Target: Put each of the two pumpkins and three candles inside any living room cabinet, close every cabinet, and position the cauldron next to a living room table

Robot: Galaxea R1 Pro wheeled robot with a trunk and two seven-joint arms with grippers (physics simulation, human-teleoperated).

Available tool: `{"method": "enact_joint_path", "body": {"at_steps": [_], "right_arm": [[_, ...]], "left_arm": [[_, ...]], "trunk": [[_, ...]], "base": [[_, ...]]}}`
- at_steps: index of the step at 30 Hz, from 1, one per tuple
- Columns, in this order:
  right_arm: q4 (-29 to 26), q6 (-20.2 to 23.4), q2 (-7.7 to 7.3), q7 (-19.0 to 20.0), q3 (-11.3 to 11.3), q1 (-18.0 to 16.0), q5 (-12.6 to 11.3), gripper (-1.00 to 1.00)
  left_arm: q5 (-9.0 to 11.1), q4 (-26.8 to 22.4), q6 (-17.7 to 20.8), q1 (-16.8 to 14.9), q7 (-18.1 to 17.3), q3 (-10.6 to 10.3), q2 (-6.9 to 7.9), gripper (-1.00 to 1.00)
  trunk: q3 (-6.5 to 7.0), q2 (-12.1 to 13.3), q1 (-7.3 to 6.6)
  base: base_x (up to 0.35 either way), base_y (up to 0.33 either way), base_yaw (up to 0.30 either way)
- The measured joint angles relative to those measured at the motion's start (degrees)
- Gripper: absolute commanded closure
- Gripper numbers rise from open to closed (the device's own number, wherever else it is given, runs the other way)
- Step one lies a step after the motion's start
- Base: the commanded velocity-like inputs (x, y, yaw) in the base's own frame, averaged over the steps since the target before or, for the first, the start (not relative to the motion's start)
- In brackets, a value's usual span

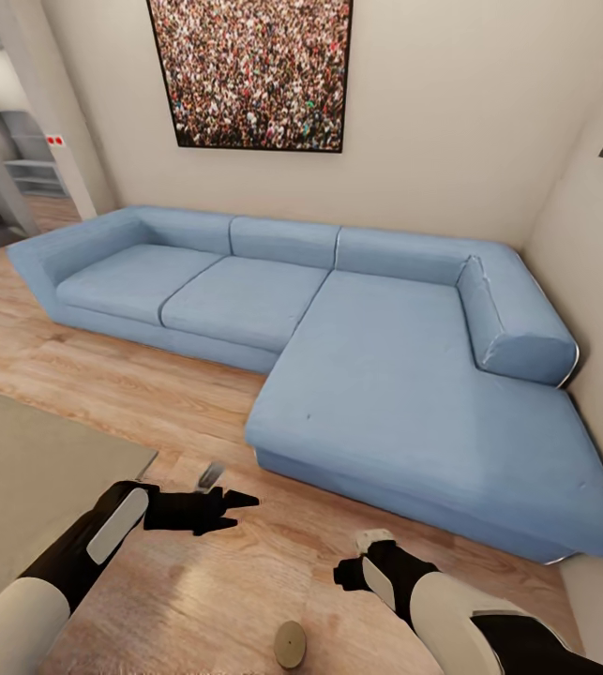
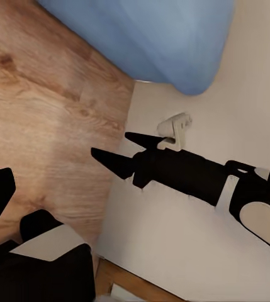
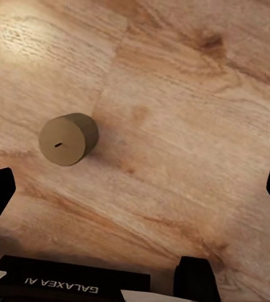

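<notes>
One candle (image 1: 291,644), a short tan cylinder with a slit of wick, is lying on the wooden floor (image 1: 104,375) at the bottom centre of the head view, just ahead of our right gripper (image 1: 350,572); in the right wrist view the same candle (image 3: 68,138) is sitting left of centre on bare boards, between fingertips we are holding wide apart with nothing in them. Our left gripper (image 1: 235,506) is hanging at the lower left of the head view, its two dark fingers parted and empty, and in the left wrist view we are seeing it (image 2: 109,151) over floor and a pale surface. We are judging the task to be early or mid-way: this candle is not yet in a cabinet, and the pumpkins, the other candles, the cabinet and the cauldron are nowhere for us to check here, so we cannot say what is done. The room is taking up the rest: a blue L-shaped sofa (image 1: 357,356) across the middle, a framed crowd picture (image 1: 249,70) at upper centre on a cream wall, and a grey table top (image 1: 29,469) at lower left
</notes>
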Motion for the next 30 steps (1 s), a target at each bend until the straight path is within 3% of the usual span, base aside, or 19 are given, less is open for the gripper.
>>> {"method": "enact_joint_path", "body": {"at_steps": [12,19,30], "right_arm": [[0.0,0.0,0.00,0.0,0.0,0.0,0.0,-1.00],[0.0,-0.1,0.00,-0.1,0.0,0.0,0.0,-1.00],[0.0,-0.7,0.00,-1.0,0.0,0.0,0.1,-1.00]], "left_arm": [[0.0,0.1,0.0,0.1,0.0,0.0,-0.15,-1.00],[-0.2,4.1,-0.1,0.1,0.0,0.1,-0.50,-1.00],[-0.1,4.4,0.0,0.1,-0.1,0.0,-0.57,-1.00]], "trunk": [[-2.15,-4.8,2.64],[-3.41,-7.6,4.17],[-5.39,-12.0,6.59]], "base": [[0.000,0.000,0.288],[0.000,0.000,0.288],[0.000,0.000,0.288]]}}
